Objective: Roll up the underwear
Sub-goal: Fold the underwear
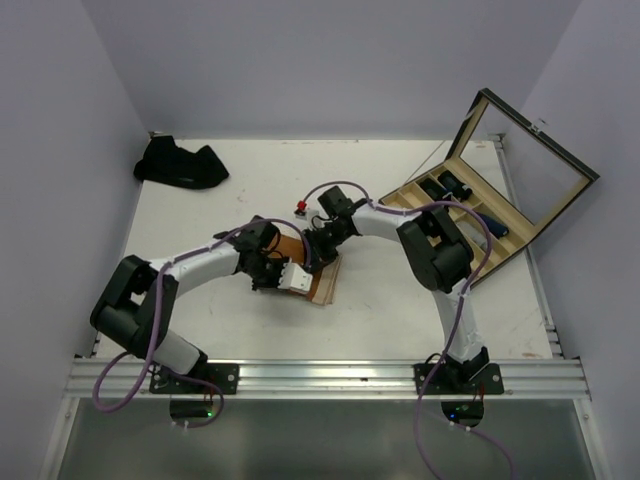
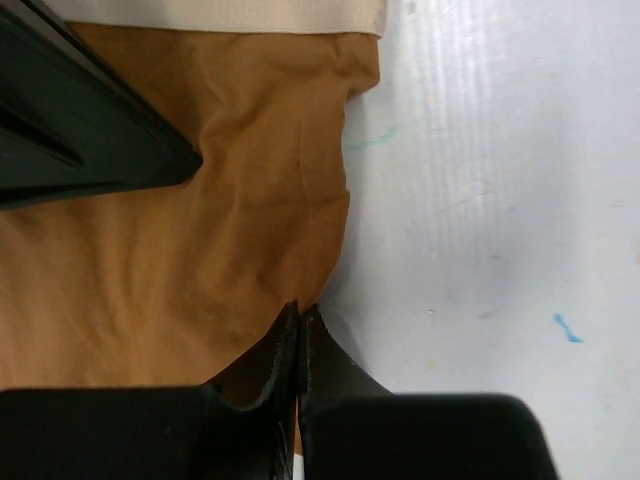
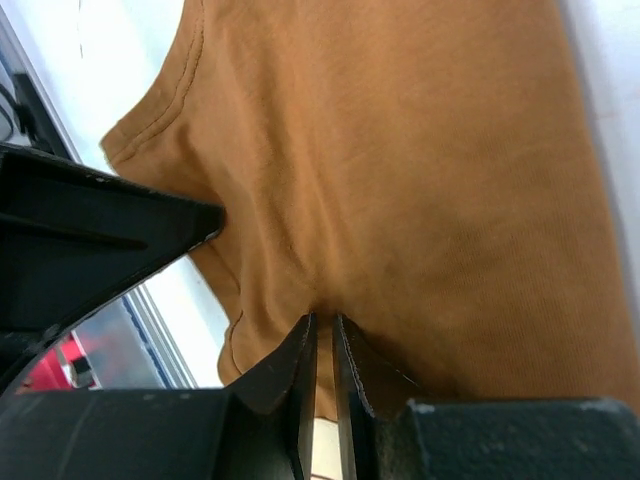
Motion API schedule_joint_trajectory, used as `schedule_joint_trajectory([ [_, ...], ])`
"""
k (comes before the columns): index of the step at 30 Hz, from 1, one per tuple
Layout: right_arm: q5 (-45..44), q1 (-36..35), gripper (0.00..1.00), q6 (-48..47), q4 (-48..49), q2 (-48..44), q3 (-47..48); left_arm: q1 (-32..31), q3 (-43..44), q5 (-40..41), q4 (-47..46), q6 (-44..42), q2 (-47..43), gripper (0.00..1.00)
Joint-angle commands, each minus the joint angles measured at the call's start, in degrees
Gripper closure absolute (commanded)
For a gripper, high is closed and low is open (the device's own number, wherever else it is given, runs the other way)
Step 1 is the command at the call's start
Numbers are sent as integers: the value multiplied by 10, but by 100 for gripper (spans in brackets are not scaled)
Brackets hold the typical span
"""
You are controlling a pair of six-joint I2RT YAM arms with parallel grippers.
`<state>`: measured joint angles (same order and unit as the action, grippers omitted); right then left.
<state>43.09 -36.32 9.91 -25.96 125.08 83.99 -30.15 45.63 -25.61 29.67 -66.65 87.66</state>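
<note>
Open at the far right of the white counter [image 1: 380, 320], a wooden compartment box [image 1: 475, 205] props its glass lid [image 1: 522, 165] upright; a small red part sits on the right gripper.

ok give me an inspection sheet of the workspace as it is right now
surface: white table, faint pen marks
job's things: orange underwear at centre; dark cloth heap in far left corner
clutter: wooden box, lid open, dark rolls inside
grippers: left pincer shut and right pincer slightly open on the orange underwear
cables: purple cables along both arms
surroundings: pale walls
</note>
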Motion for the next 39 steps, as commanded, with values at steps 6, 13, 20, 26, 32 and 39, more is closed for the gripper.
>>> schedule_joint_trajectory([
  [6,-57,-12,84,-65,-61,-83,-14,-3,70,-70,216,-29,-17,100],
  [13,-37,-2,82,-58,-58,-78,70,-3,64,-79,251,-39,-2,100],
  [20,-28,-6,81,-66,-63,0,127,-1,82,-81,262,-34,20,100],
  [26,-29,-17,81,-96,-84,28,105,10,120,-95,273,-18,38,100],
  [32,-35,-28,81,-125,-84,22,77,39,190,-123,316,-14,84,100],
  [39,-34,-31,81,-140,-84,14,67,82,276,-143,343,-11,153,100],
])
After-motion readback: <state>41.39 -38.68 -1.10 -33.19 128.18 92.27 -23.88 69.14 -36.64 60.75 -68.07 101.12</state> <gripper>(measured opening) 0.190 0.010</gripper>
